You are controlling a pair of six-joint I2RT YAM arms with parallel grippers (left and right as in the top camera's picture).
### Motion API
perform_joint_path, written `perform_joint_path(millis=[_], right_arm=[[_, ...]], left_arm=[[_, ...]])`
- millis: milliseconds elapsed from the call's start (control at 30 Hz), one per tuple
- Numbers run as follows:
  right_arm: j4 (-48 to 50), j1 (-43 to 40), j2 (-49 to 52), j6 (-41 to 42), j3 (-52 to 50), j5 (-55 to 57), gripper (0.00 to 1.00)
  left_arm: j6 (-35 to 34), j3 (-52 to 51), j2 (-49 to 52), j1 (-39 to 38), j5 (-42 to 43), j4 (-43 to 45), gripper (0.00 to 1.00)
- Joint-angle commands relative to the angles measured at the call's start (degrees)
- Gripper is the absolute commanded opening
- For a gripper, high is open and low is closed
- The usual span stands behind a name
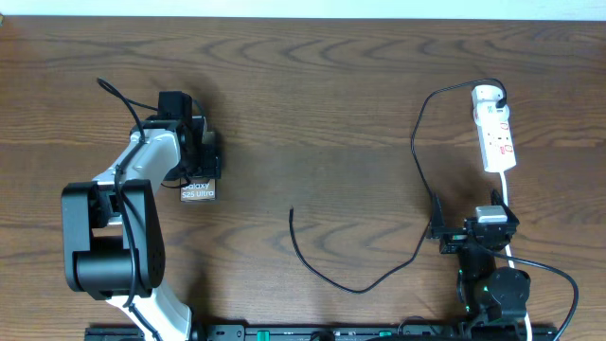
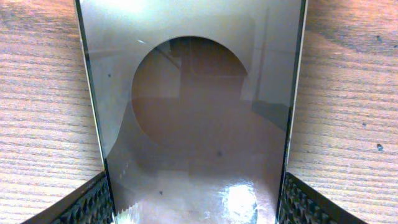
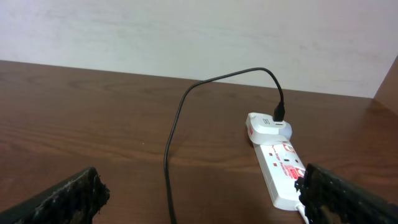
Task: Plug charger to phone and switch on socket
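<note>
Grey phone [image 1: 198, 191], long axis along left fingers [image 2: 87, 205]

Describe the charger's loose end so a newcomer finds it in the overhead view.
Start at the white socket on the table's right side. The thin black charger leaves the adapter at its far end, loops left and sweeps down to mid-table. Its tip is the only loose end lying there, touching nothing, well right of the phone.

Table centre [image 1: 312, 114]: lying open between the two arms.
Charger [image 1: 360, 289]: snaking across the right-centre wood, crossing the way to the socket [image 1: 497, 137].
Phone [image 1: 199, 190]: filling the left gripper [image 1: 201, 170], whose fingers [image 2: 93, 205] are walling off both long edges.
Right gripper [image 1: 476, 230]: standing spread wide, near the socket's end.
</note>
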Motion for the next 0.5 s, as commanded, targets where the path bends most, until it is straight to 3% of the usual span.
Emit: perform_joint_path(millis=[0, 467], right_arm=[[-0.3, -0.5, -0.3, -0.6, -0.1, -0.3, 0.99], [-0.3, -0.5, -0.3, -0.6, -0.1, -0.3, 0.99]], left_arm=[[-0.1, -0.6, 2.4, -0.1, 3.6, -0.1, 0.07], [-0.1, -0.6, 2.4, -0.1, 3.6, 0.0, 0.07]])
